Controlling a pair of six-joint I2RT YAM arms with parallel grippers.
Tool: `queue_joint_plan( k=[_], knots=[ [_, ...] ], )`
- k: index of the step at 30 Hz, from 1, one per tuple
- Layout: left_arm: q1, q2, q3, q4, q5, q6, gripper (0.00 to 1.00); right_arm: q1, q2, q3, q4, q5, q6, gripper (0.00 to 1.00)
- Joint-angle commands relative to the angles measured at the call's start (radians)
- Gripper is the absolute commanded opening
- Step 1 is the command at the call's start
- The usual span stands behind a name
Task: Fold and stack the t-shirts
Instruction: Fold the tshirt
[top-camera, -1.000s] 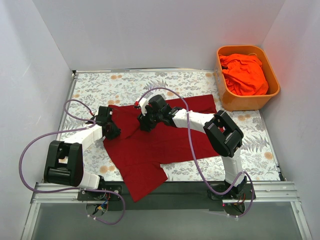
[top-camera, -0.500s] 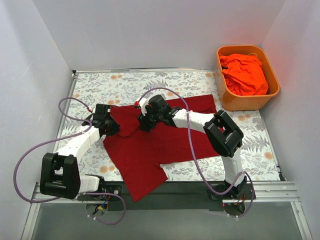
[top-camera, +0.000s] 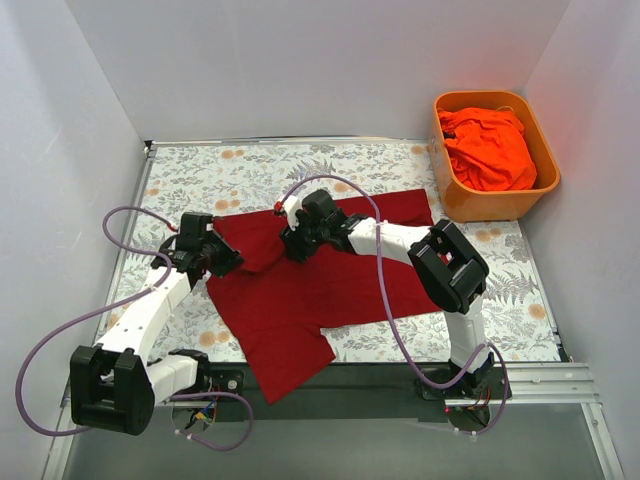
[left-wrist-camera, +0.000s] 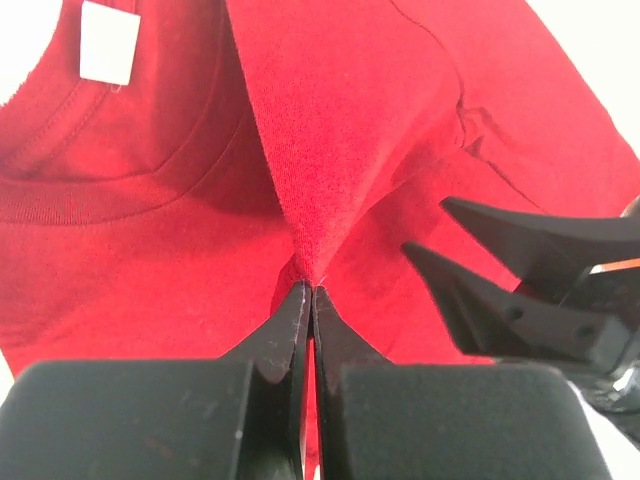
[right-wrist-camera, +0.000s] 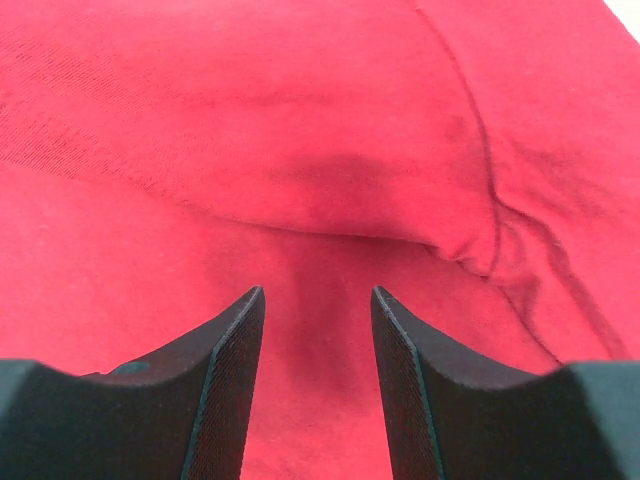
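Starting nearest: a corner of the crimson shirt (top-camera: 300, 300) draped over the near edge of the worktop (top-camera: 230, 170), the rest spread away and rightward, long side slanting toward the tub (top-camera: 500, 208). Farther in, at the shirt's far left part, left jaws clamped tight on a raised ridge of cloth beside the collar (left-wrist-camera: 130, 185). Just right of them, right jaws parted to a middling gap, poised over a fold by the sleeve seam, gripping nothing. Left jaws already lifting without that second grip, with the bulk of the cloth lying nearer than both. Farthest back, orange shirt (top-camera: 490, 150) bunched inside the tub, well apart.
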Motion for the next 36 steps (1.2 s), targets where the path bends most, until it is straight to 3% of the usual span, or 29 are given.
queue_joint_plan(
  k=[1,12,15,20,23,30,36],
  knots=[
    [-0.004,-0.034,-0.039,-0.022,0.027,-0.041,0.0,-0.011,-0.05,-0.002,0.037,-0.004,0.007,0.46],
    [-0.004,0.026,-0.134,0.068,-0.117,-0.034,0.0,-0.011,-0.033,-0.022,0.054,-0.044,0.047,0.45],
    [-0.004,0.034,-0.136,0.073,-0.14,0.007,0.16,-0.017,-0.041,-0.028,0.057,-0.037,0.067,0.45],
    [-0.025,0.012,-0.085,0.061,-0.202,0.136,0.58,-0.046,-0.09,-0.06,0.056,0.02,0.102,0.48],
    [-0.088,0.012,-0.044,0.061,-0.228,0.201,0.67,-0.081,-0.142,-0.1,0.042,0.071,0.143,0.53],
    [-0.359,0.161,0.096,0.068,-0.362,0.331,0.64,-0.181,-0.329,-0.22,-0.053,0.195,0.257,0.59],
    [-0.476,0.354,0.214,0.1,-0.476,0.472,0.55,-0.207,-0.472,-0.356,-0.087,0.218,0.258,0.59]
  ],
)
